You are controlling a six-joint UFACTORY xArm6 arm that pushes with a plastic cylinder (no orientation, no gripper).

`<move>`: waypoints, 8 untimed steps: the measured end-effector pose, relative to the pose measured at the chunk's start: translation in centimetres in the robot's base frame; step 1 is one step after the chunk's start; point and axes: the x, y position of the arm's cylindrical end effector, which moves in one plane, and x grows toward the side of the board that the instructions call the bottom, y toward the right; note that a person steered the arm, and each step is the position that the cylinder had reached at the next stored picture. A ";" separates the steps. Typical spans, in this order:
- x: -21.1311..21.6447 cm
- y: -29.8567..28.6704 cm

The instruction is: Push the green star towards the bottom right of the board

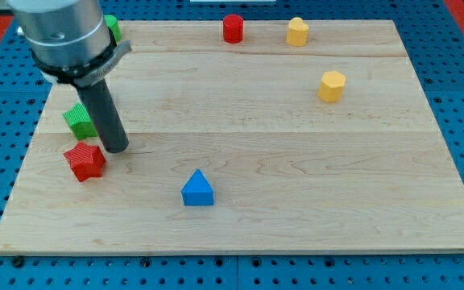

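- Seven blocks show on the wooden board [296, 201], most of them near its edges.
- My tip [117, 150] rests on the board at the view's left; it is a plain rod with no jaws to part or close, so nothing is clamped.
- The green star [77, 120] lies just to the view's left of the rod, touching it or nearly so, and its right side is hidden behind the rod.
- A red star [84, 161] sits just below the green one, close beside my tip on its lower left.
- A blue triangular block [197, 189] lies toward the view's bottom, well apart from my tip.
- A red cylinder [233, 28] and a yellow block [297, 31] stand near the view's top edge.
- Another yellow block [333, 85] sits at the right, below them.
- A further green block [111, 27] peeks out behind the arm at the top left; its shape is unclear.
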 end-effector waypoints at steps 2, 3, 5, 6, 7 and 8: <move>3.3 -3.5; 4.9 -4.4; 1.4 -13.4; -3.5 -11.0; -5.1 -6.1; -4.2 5.1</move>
